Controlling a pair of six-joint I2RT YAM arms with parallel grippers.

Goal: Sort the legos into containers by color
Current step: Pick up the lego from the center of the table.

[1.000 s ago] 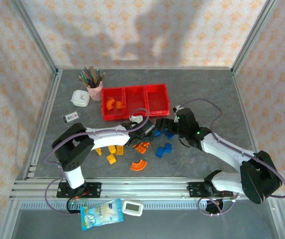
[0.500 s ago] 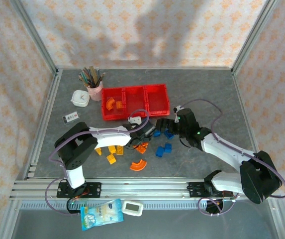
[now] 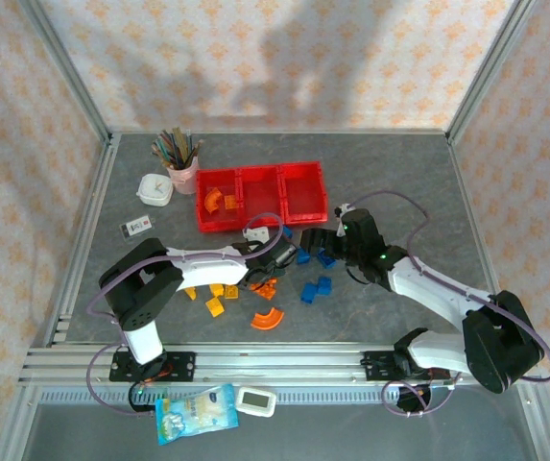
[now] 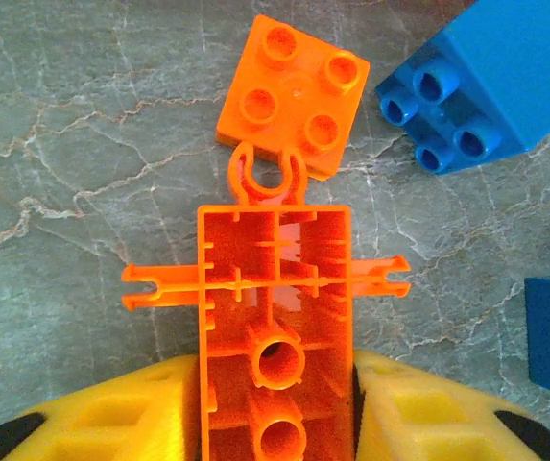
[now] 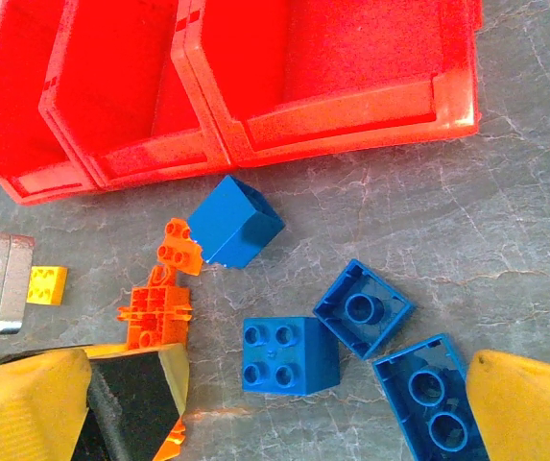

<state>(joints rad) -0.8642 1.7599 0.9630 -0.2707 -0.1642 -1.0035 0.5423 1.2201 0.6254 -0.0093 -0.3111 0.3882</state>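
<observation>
Over on the left of the grey stone-look table (image 3: pixel 409 182), the little yellow studded plastic bricks (image 3: pixel 215 296) haven't budged. Right beside them is where the action is. A second ago the left gripper (image 4: pixel 275 370) had its jaws wide and sat a touch further right. Now it's settled on the pile and clamped onto an orange plastic lego piece (image 4: pixel 275 279), which is underside-up with thin pegs sticking out both sides. The yellow pads (image 4: pixel 111 427) are pressed flat against its long sides, so I'd call that a proper grip. It doesn't look lifted yet, and its front clip touches a small square orange four-stud brick (image 4: pixel 294 91).

Going right, there's the scatter of blue plastic bricks (image 5: pixel 289 355), and the right gripper (image 5: pixel 275 403) hangs over them exactly where it was, jaws fully spread and holding nothing.

So basically one more orange is secured. It still has to go up and back to the row of three red plastic bins (image 3: pixel 298 192), and I'd guess the leftmost one, since that's where the orange pieces (image 3: pixel 215 199) already are.
</observation>
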